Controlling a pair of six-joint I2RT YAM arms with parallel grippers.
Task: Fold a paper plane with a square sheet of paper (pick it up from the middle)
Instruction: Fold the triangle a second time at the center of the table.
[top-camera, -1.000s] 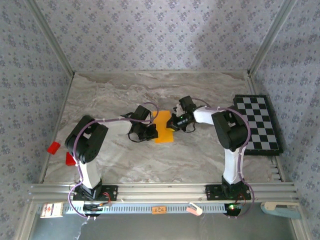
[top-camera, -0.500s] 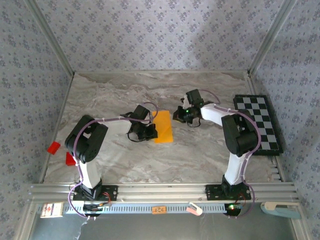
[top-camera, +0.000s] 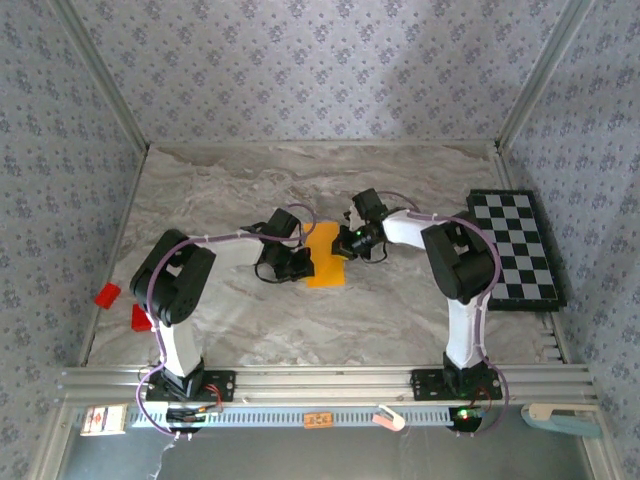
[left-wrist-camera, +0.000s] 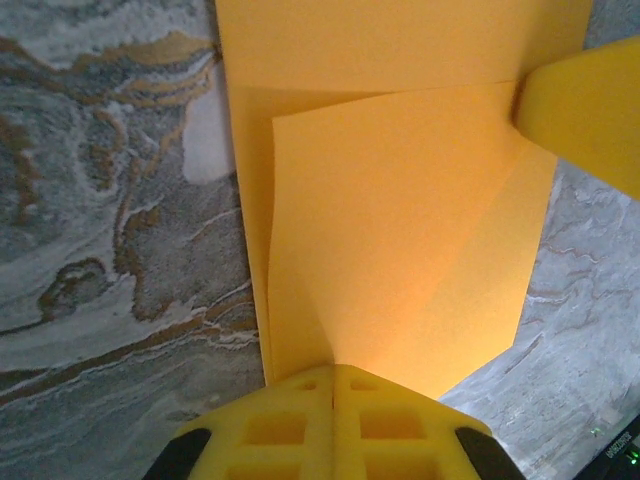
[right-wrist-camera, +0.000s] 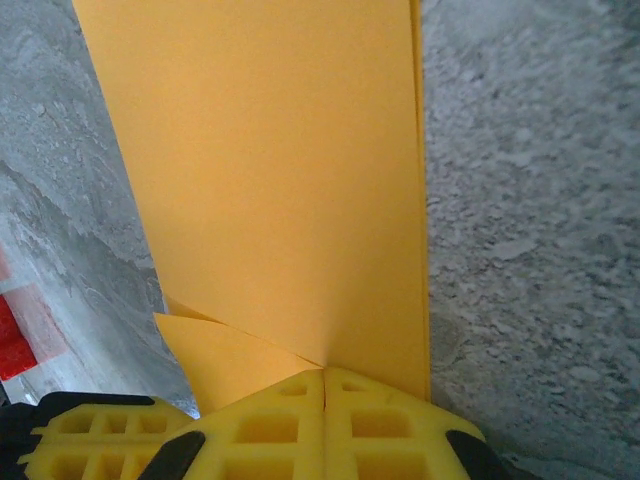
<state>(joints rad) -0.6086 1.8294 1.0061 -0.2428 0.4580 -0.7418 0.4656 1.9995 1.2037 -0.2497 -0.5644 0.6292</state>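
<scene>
The orange-yellow sheet of paper (top-camera: 327, 258) lies partly folded on the marble table, a flap doubled over it (left-wrist-camera: 400, 230). My left gripper (top-camera: 300, 263) is shut, its yellow tips (left-wrist-camera: 335, 372) pressed down on the sheet's left edge where a crease runs in. My right gripper (top-camera: 347, 243) is shut too, its tips (right-wrist-camera: 323, 372) resting on the paper (right-wrist-camera: 280, 180) from the opposite side. Nothing is pinched between either pair of jaws. The right gripper's finger (left-wrist-camera: 585, 120) shows in the left wrist view's top right corner.
A black-and-white checkerboard (top-camera: 515, 245) lies at the table's right edge. Two red blocks (top-camera: 106, 295) (top-camera: 140, 318) sit at the left edge beside the left arm. Patterned walls close the table on three sides.
The right gripper swung away to the back right of the paper, then returned to its right edge. The left gripper has stayed on the sheet.
</scene>
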